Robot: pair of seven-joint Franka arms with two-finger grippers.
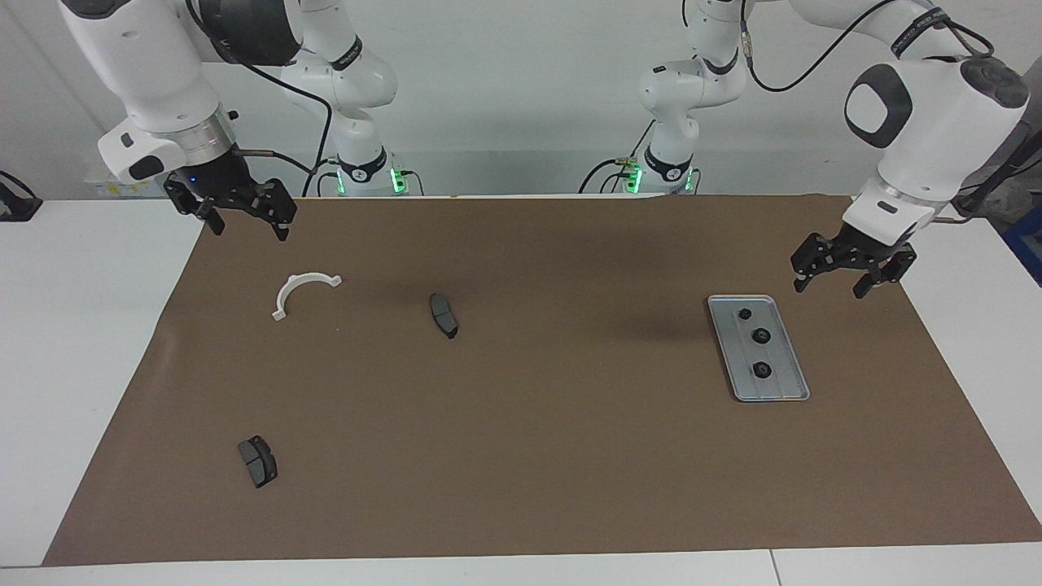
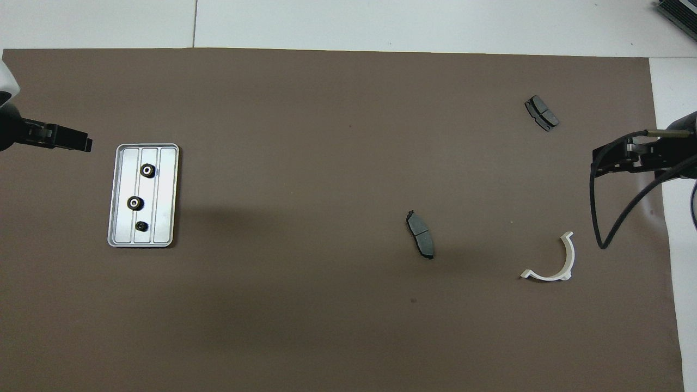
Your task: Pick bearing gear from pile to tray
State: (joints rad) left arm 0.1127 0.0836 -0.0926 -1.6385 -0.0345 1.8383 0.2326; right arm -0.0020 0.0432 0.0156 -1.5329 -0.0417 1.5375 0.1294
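Observation:
The silver-grey tray (image 1: pixel 783 382) (image 2: pixel 166 196) lies on the brown mat toward the left arm's end of the table. Three small black gears rest in it in a row (image 1: pixel 744 313) (image 1: pixel 761 334) (image 1: pixel 762 370) (image 2: pixel 147 170) (image 2: pixel 135 203) (image 2: pixel 141 226). My left gripper (image 1: pixel 830 289) (image 2: pixel 81 142) hangs open and empty above the mat, just off the tray's edge. The right gripper (image 1: pixel 251 232) (image 2: pixel 594 162) waits open and empty in the air over the mat's edge at the right arm's end. No gear shows outside the tray.
A white half-ring bracket (image 1: pixel 285 295) (image 2: pixel 544 277) lies under the right gripper's side of the mat. One dark brake pad (image 1: pixel 444 315) (image 2: pixel 420 234) sits toward the middle; another (image 1: pixel 258 461) (image 2: pixel 541 112) lies farther from the robots.

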